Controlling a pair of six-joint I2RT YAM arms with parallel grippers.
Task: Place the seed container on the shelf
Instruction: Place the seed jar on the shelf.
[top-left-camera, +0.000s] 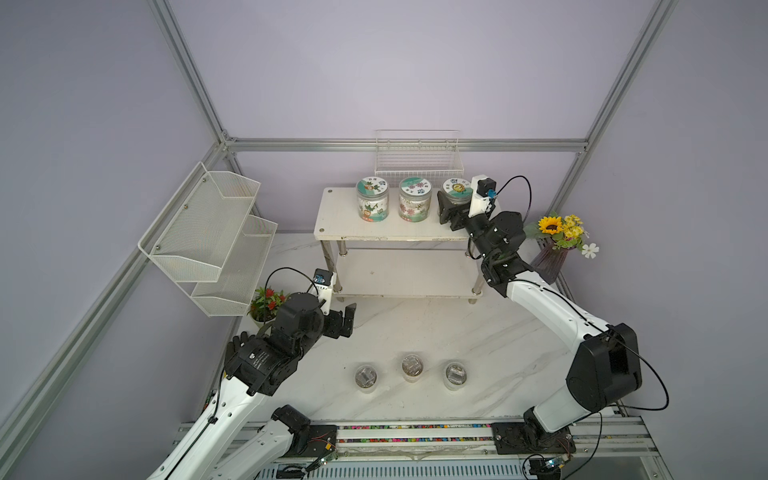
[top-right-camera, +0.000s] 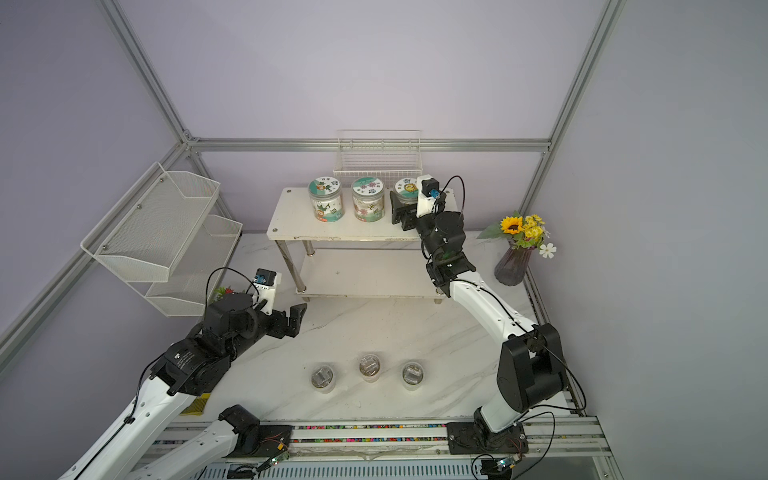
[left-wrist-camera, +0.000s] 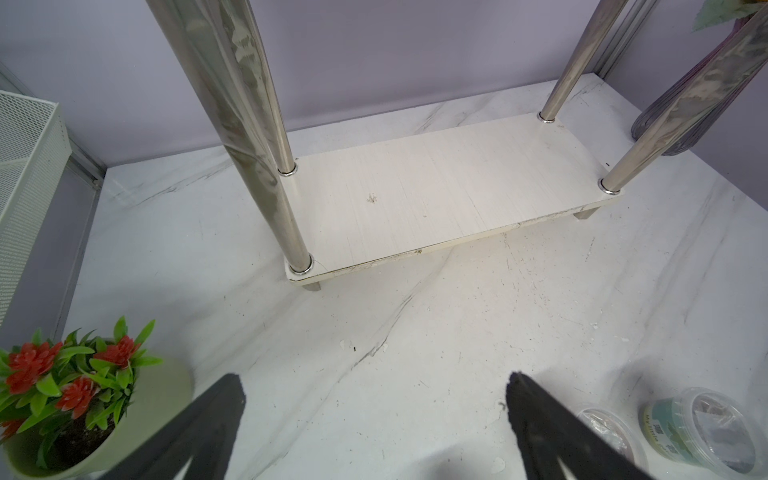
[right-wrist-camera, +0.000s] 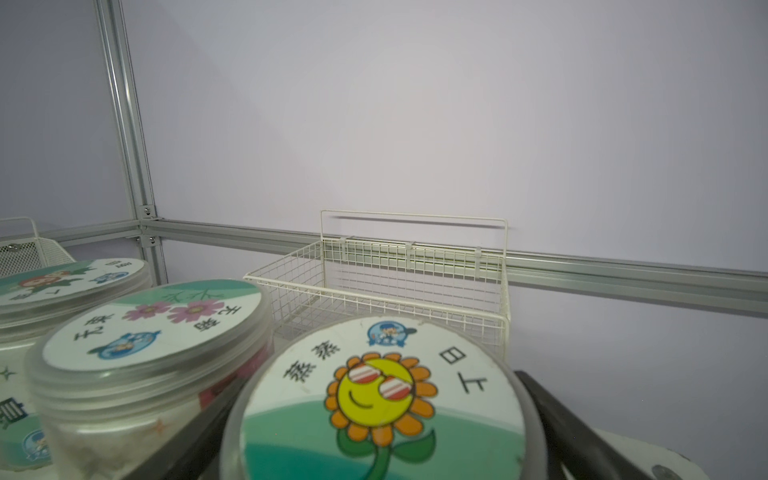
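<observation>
Three seed containers, clear jars with printed lids, stand in a row on the top board of the white shelf (top-left-camera: 340, 224) (top-right-camera: 291, 224): one (top-left-camera: 372, 199), a second (top-left-camera: 413, 199) and the sunflower-lid container (top-left-camera: 456, 189) (top-right-camera: 406, 188) (right-wrist-camera: 382, 399). My right gripper (top-left-camera: 457, 203) (top-right-camera: 409, 204) (right-wrist-camera: 376, 386) is open. Its black fingers (right-wrist-camera: 552, 411) stand on either side of the sunflower-lid container, which rests on the board. My left gripper (top-left-camera: 349, 322) (top-right-camera: 297, 320) (left-wrist-camera: 372, 378) hangs open and empty over the marble table, in front of the shelf's lower board (left-wrist-camera: 436, 187).
Three small clear tubs (top-left-camera: 412, 365) sit in a row near the table's front. A white mesh rack (top-left-camera: 208, 232) hangs on the left wall and a wire basket (top-left-camera: 419, 160) behind the shelf. A flower vase (top-left-camera: 550, 259) stands at the right, a potted red plant (top-left-camera: 266, 305) by my left arm.
</observation>
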